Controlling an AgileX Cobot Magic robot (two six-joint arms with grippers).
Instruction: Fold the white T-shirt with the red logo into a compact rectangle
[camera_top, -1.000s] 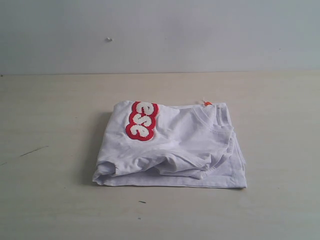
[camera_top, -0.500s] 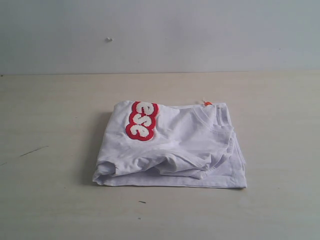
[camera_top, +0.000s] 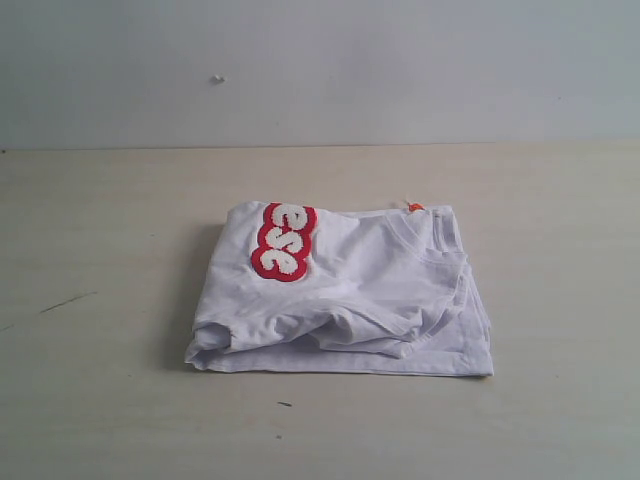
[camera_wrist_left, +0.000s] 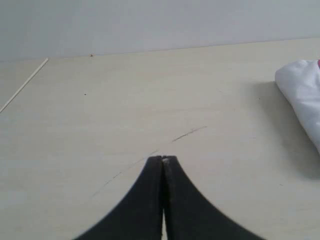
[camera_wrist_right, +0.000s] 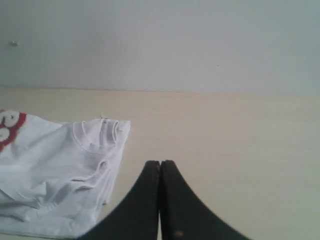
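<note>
The white T-shirt (camera_top: 350, 295) lies folded into a rough rectangle in the middle of the table, collar and orange neck tag toward the back right. Part of the red logo (camera_top: 282, 241) shows on its top left, with white letters "ese". Neither arm appears in the exterior view. My left gripper (camera_wrist_left: 163, 159) is shut and empty over bare table, with a corner of the T-shirt (camera_wrist_left: 302, 95) off to one side. Off the shirt, my right gripper (camera_wrist_right: 160, 163) is shut on nothing, with the collar side of the T-shirt (camera_wrist_right: 60, 165) and a bit of the red logo (camera_wrist_right: 10, 127) beside it.
A pale wooden table (camera_top: 100, 250) stretches around the shirt on all sides. A grey wall (camera_top: 320, 70) stands behind it. Thin dark scratches (camera_wrist_left: 189, 132) mark the tabletop near my left gripper.
</note>
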